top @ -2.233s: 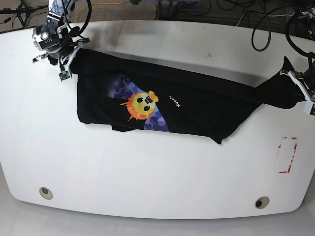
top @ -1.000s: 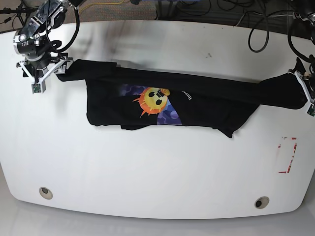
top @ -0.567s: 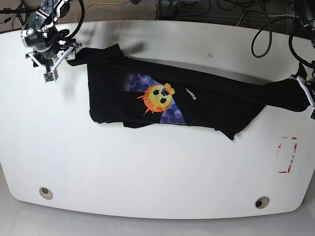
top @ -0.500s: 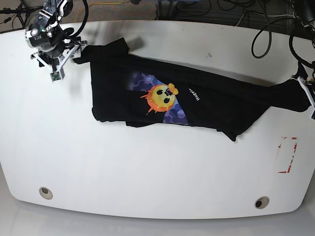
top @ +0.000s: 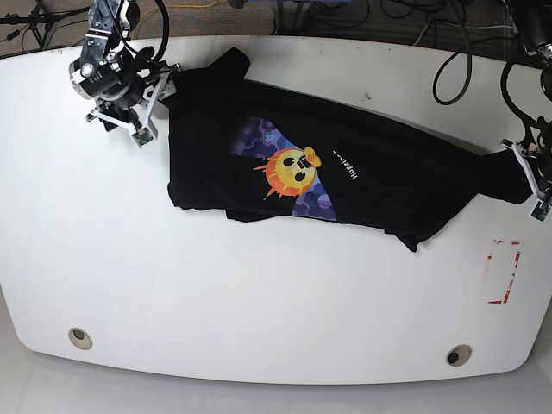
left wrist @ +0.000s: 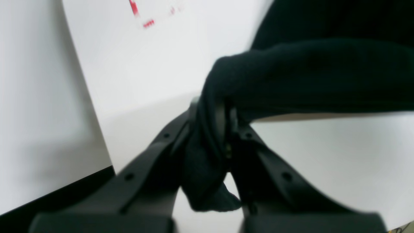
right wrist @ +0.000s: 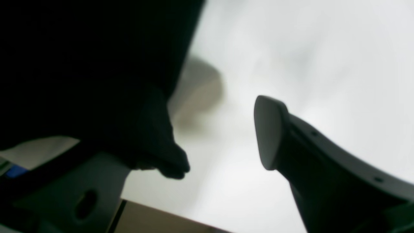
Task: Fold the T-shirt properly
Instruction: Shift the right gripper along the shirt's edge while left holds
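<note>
T-shirt: the black T-shirt lay stretched across the far half of the white table, print side up, running from the far left corner down toward the right edge.
Print: a yellow-orange emoji face sat on a purple-blue graphic, with small white lettering just beside it on the right.
Lower hem: bunched, with a small point of cloth hanging toward the near side right of centre.
Left fingers: the left gripper was clamped on a gathered wad of the shirt's end; black cloth filled the gap between both fingers and a tip of it hung below them.
Left gripper in the base view: at the table's right edge, with the shirt's narrow end running right up to it.
Right fingers: the right gripper stood with its jaws apart; 1 dark grey pad was bare, and dark cloth lay over the other side.
Right gripper in the base view: at the far left corner, touching the shirt's corner there.
Wrist views only: the grip itself; both were blurred.
Base view only: the whole shirt. Base and left wrist views: a red marking on the table near the right edge, apart from the cloth.
</note>
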{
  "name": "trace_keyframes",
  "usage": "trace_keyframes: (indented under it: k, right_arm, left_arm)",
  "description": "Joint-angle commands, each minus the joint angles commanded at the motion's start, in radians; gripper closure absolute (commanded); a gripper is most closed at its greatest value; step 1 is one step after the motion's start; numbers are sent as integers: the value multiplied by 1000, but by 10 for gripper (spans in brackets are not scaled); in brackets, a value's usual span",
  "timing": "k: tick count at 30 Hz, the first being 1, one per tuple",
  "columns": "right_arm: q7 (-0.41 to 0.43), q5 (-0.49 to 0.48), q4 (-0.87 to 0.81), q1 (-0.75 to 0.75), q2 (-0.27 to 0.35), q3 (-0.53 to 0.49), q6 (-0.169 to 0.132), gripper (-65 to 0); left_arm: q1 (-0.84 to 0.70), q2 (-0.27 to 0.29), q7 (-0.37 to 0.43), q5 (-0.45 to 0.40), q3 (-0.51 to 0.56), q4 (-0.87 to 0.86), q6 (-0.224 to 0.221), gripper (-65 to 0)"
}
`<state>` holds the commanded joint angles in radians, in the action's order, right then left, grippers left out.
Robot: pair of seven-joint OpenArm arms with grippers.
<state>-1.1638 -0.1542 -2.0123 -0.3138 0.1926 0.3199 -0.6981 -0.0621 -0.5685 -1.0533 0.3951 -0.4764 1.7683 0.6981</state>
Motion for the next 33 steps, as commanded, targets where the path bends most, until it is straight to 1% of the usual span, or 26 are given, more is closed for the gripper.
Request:
trace_keyframes:
  k: [1,5,6,8,9,12,16,24,30,33]
  right_arm:
    - [-5,0,0,0,12,-18,0,-415]
    - [-34,-9,-5,0,80,-144,0,-415]
    - [-40,-26,-11,0,100,-187,0,-415]
    - [-43,-54,-12,0,120,-233,0,-415]
    - [-46,-81,-12,-2,141,-267,0,-415]
    - [-66,-123,-12,-2,180,-308,0,-415]
    - [-84,-164,-12,-2,222,-315,0,-415]
    - [-87,-238,-12,6,344,-311,0,-415]
    - [-94,-249,-12,25,410,-310,0,-415]
    - [-143,-253,-12,25,457,-319,0,-415]
  left_arm:
    - [0,2,0,0,0,0,0,-18]
    - [0,23,0,-3,0,0,0,-18]
    - [-2,29,0,-3,0,0,0,-18]
    - [-3,37,0,-3,0,0,0,-18]
    - [-5,43,0,-3,0,0,0,-18]
    - [-6,48,0,-3,0,0,0,-18]
    - [-6,48,0,-3,0,0,0,-18]
    - [-6,48,0,-3,0,0,0,-18]
    - [-6,48,0,-3,0,0,0,-18]
    - [-5,48,0,-3,0,0,0,-18]
